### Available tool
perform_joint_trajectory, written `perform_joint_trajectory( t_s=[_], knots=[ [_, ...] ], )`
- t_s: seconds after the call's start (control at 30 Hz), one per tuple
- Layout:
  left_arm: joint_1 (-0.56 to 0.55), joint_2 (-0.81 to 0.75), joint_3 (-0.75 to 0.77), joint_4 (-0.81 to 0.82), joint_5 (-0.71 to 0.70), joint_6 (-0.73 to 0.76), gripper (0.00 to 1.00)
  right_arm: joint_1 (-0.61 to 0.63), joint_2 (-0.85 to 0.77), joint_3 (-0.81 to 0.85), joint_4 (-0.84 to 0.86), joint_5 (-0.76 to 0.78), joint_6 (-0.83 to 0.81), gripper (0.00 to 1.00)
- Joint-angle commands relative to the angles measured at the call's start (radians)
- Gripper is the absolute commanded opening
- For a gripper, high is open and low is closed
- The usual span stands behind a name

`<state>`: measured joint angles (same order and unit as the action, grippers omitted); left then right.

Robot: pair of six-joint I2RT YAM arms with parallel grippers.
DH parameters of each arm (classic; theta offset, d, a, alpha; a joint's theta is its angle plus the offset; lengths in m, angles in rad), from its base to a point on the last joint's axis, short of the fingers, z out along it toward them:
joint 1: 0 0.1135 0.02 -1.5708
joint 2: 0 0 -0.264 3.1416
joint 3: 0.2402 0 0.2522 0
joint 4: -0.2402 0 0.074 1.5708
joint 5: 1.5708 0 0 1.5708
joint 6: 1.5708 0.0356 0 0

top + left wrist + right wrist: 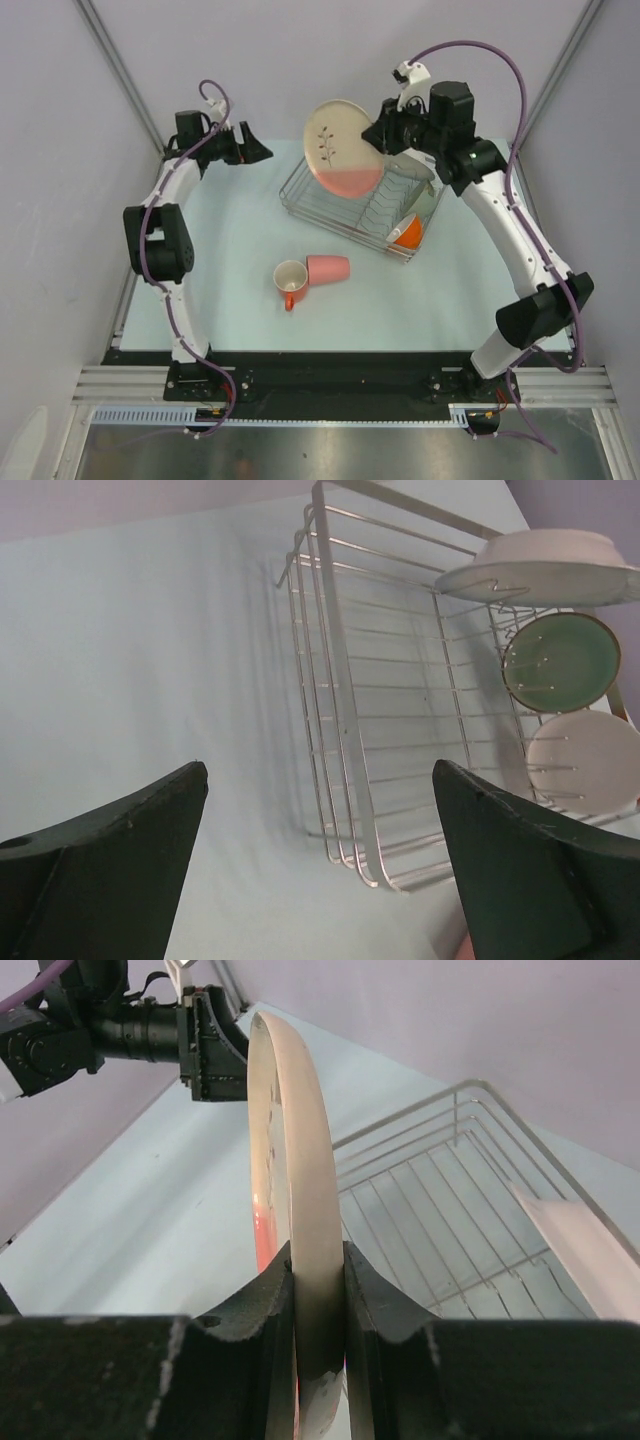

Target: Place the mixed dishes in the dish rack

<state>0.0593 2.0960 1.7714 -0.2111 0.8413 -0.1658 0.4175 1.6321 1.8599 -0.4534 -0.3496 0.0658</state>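
- Your left gripper (247, 150) hangs with its jaws spread and nothing between them. It faces the dish rack (300, 200) from just beyond the rack's left wall.
- Well below and to the right of that gripper, the orange-handled white mug (290, 279) and the pink tumbler (328, 268) lie touching on the table (220, 290), not yet loaded. Both look light and hard-glazed. The tumbler lies on its side and is likely to roll, so take it across the body.
- The large whitish plate (340, 145), pink along its lower edge, is pinched on edge at its rim by your right gripper (385, 135). It stands upright to the left of the jaws, above the rack's far left corner.
- The right wrist view shows both fingers (240, 1310) clamped flat on the rim. The plate looks stiff, smooth and breakable, and such a narrow hold could let it pivot, so lower it gently.
- Below the right gripper, the rack already holds the pale green bowl (560, 660), the small white bowl (590, 765) and the orange cup (408, 233).
- The table is pale, matt and flat, and plain grey walls (80, 120) close in on both sides.
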Motion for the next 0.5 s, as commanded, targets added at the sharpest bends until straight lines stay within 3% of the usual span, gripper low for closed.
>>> perform_joint_trajectory(
  t_s=[0.0,0.47],
  knots=[
    [-0.082,0.079,0.118,0.036,-0.054,-0.066,1.0,-0.022,-0.115,-0.06,0.105,0.001,0.003,0.0],
    [-0.208,0.167,0.132,-0.027,-0.286,0.135,1.0,-0.167,-0.25,-0.146,0.035,0.035,-0.053,0.0]
  ],
)
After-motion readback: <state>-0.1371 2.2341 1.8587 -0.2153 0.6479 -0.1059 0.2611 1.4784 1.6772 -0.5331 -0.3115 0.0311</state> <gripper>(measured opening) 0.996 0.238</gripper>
